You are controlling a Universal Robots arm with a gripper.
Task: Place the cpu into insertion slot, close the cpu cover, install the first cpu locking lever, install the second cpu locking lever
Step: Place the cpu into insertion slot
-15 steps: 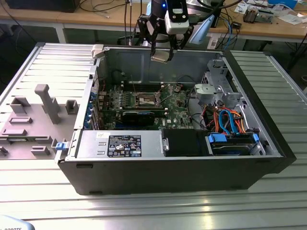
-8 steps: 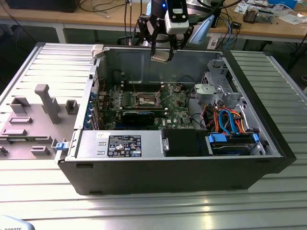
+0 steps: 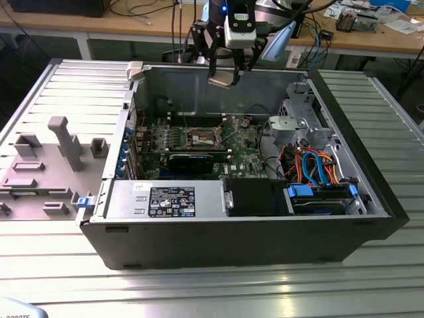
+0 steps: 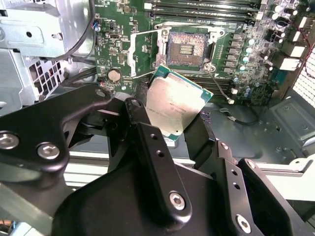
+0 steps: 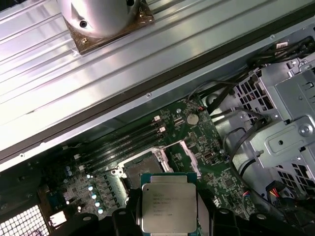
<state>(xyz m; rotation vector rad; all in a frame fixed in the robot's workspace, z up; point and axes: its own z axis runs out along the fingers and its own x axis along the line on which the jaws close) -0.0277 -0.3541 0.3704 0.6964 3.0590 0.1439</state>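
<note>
Silver-grey and flat, the cpu (image 3: 221, 81) is sitting clamped in the pincer (image 3: 224, 74), whose black fingers (image 4: 147, 142) are pressing on two opposite edges of the chip, so the pincer is gripping it, not gaping. In the exterior view the pair is hanging high over the open computer case (image 3: 232, 232), level with its rear wall and well apart from the green board (image 3: 248, 142) on the case floor. The case is resting on the ribbed metal bench (image 3: 371, 291). The insertion slot (image 3: 201, 138) is lying below the pincer and somewhat toward the exterior view's left, its dark centre showing bare inside its silver rim. In the second wrist view the chip is floating just short of that socket and is turning a corner toward it, so its edges are running skew to the socket's rim. In the first wrist view its metal top is facing the camera and is overlapping part of the socket. Being near-square, the chip is offering no real long axis; I judge that what matters is squaring its edges to the rim while it is being brought down over the socket.
</note>
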